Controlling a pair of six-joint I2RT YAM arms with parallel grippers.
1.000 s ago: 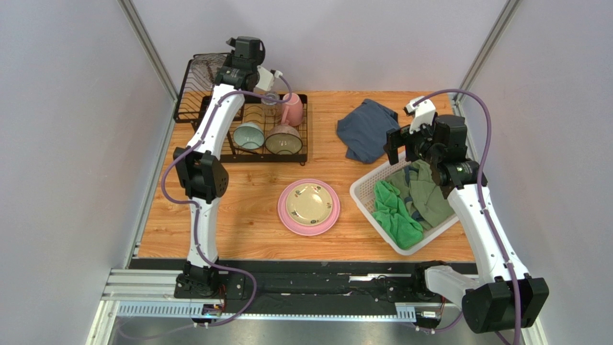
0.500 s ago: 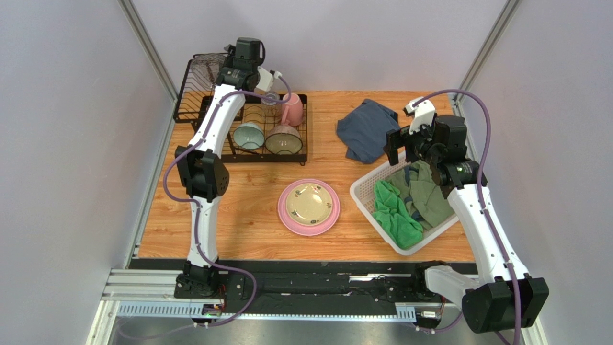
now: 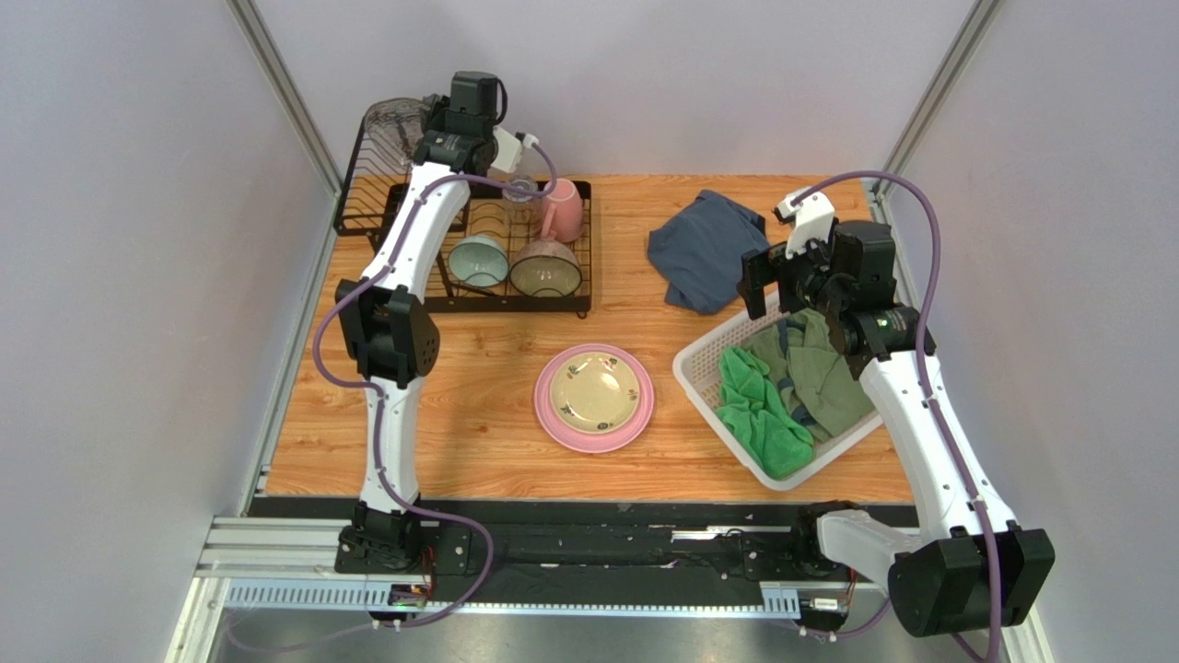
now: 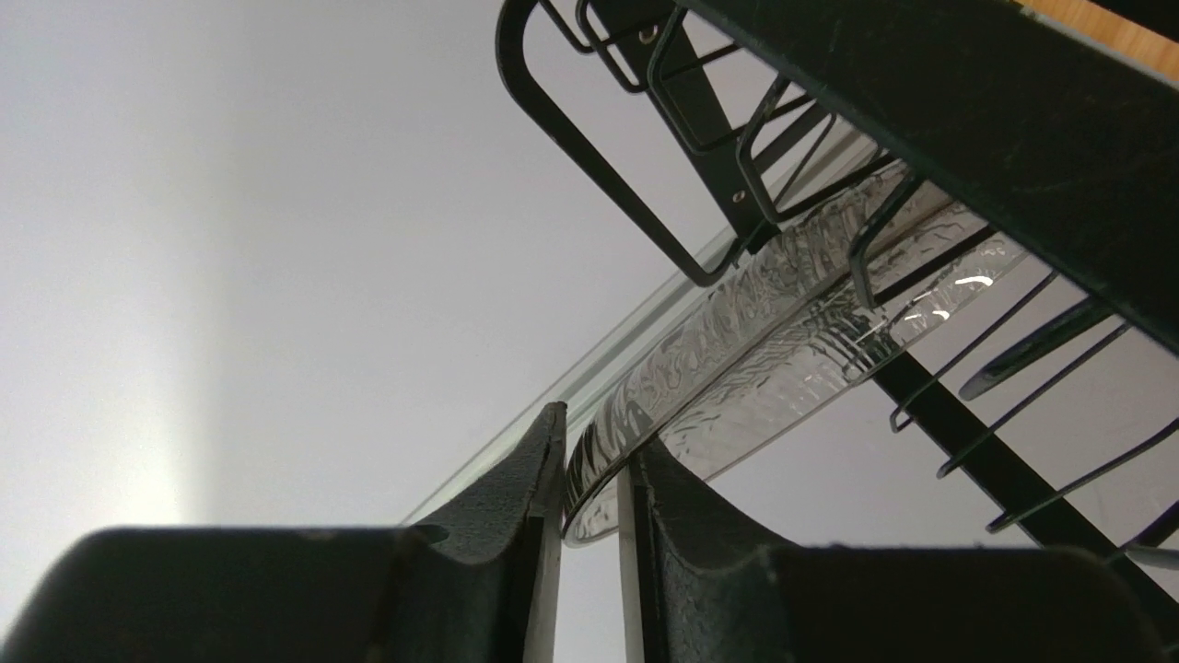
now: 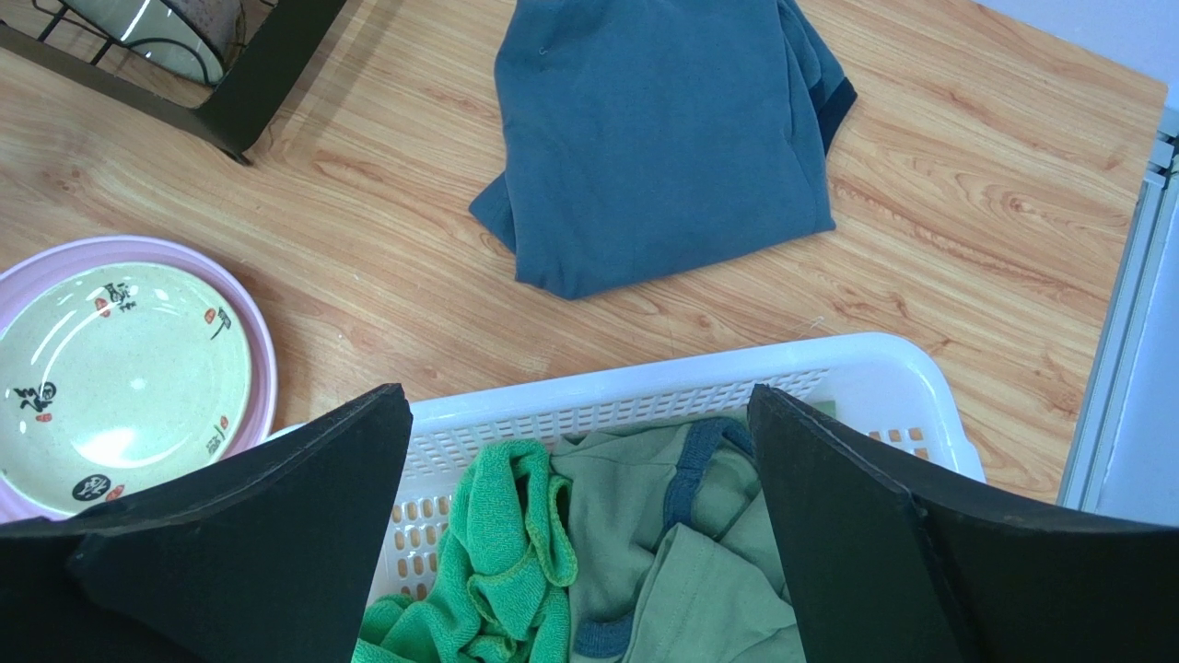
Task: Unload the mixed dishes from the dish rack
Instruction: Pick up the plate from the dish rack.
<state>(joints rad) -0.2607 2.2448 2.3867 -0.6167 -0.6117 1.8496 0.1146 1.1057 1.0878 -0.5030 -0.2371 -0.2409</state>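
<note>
The black dish rack [image 3: 512,307] stands at the table's back left. In its raised basket section lies the clear glass plate [image 3: 390,116]. My left gripper [image 3: 419,134] reaches into that basket, its jaws shut on the glass plate's rim [image 4: 775,318], one finger [image 4: 519,477] on each face. A pale teal bowl [image 3: 479,258], a tan-olive bowl [image 3: 545,267] and a pink mug [image 3: 561,210] sit in the rack's flat part. On the table lies the pink plate [image 3: 550,415] with the cream plate [image 3: 598,388] on it. My right gripper [image 3: 775,283] hangs open above the white basket, holding nothing.
A white lattice basket [image 3: 702,376] with green clothes [image 3: 764,401] sits at the right. A folded blue garment [image 3: 706,246] lies behind it. In the right wrist view the open fingers [image 5: 277,511] frame the basket rim [image 5: 664,380], with the blue garment [image 5: 664,125] beyond.
My left jaws have closed from wide open onto the glass plate's rim, and the left wrist has shifted slightly back. The right arm has not moved.
</note>
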